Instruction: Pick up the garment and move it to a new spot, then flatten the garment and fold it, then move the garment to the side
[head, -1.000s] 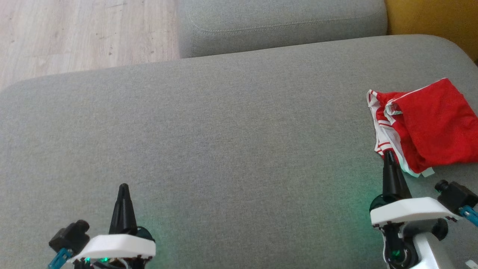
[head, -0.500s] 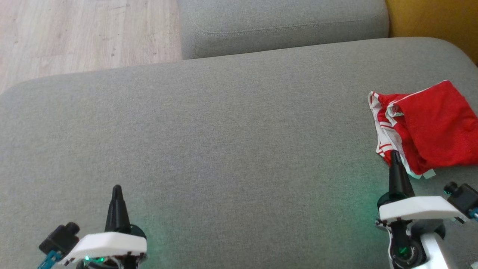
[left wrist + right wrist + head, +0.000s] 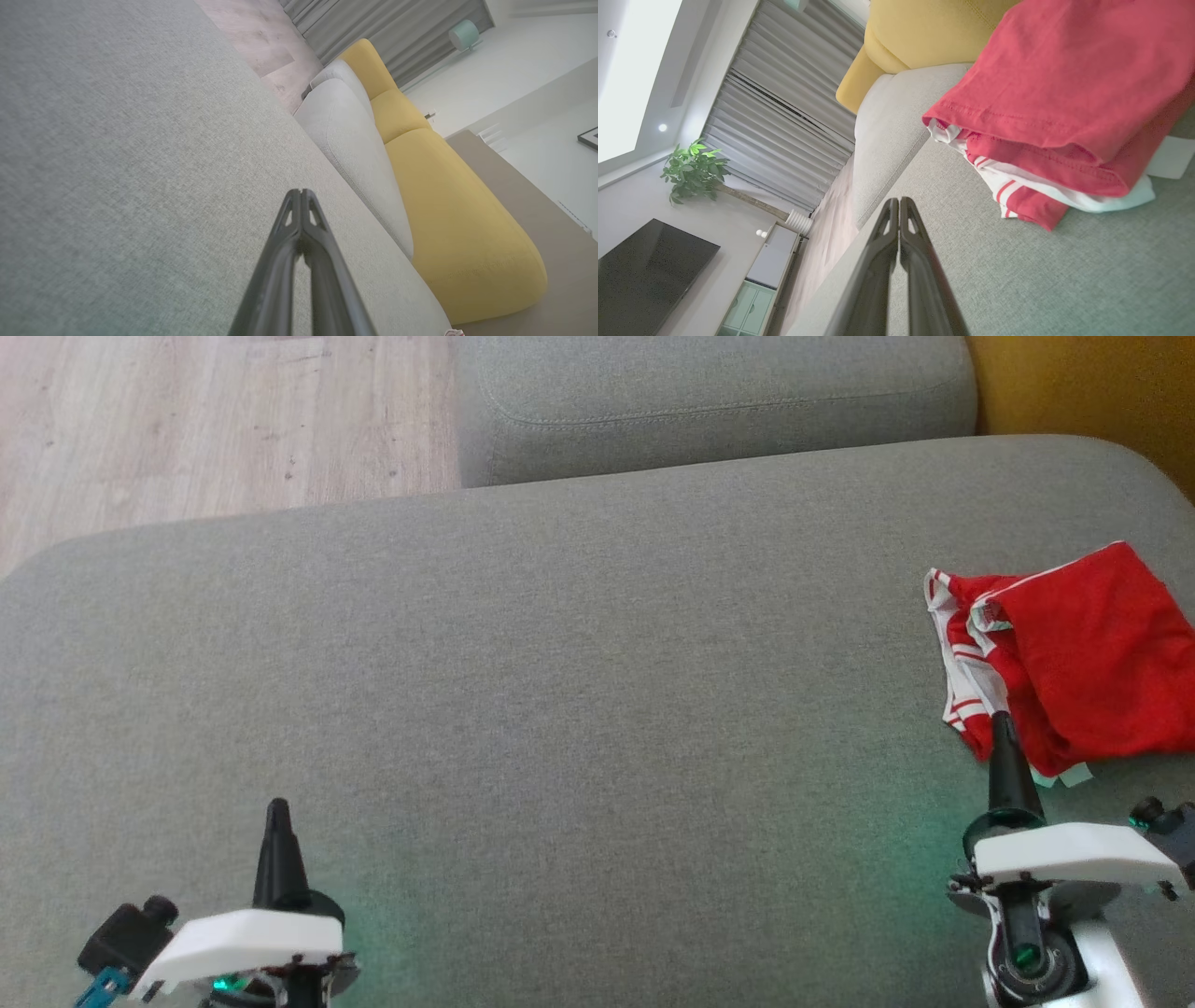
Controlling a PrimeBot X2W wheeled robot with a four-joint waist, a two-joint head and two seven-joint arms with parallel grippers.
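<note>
The garment (image 3: 1088, 658) is red with white striped trim, folded into a compact bundle at the right edge of the grey sofa seat (image 3: 560, 691); part of it runs out of the head view. In the right wrist view the garment (image 3: 1055, 102) lies ahead and to the right. My right gripper (image 3: 1002, 721) is shut and empty, its tip just at the garment's near-left corner; in its wrist view its fingers (image 3: 899, 201) meet over bare cushion. My left gripper (image 3: 277, 806) is shut and empty at the lower left, above bare seat (image 3: 117, 154), its tips (image 3: 299, 192) pressed together.
A grey cushion (image 3: 709, 401) lies beyond the seat, with a yellow cushion (image 3: 1083, 383) at the far right. Wooden floor (image 3: 215, 420) shows at the upper left. A TV (image 3: 640, 275) and potted plant (image 3: 693, 170) stand far off.
Both grippers have shifted slightly sideways in the view, the left drifting left and the right drifting right. The garment has stayed where it was; the camera shifted slightly.
</note>
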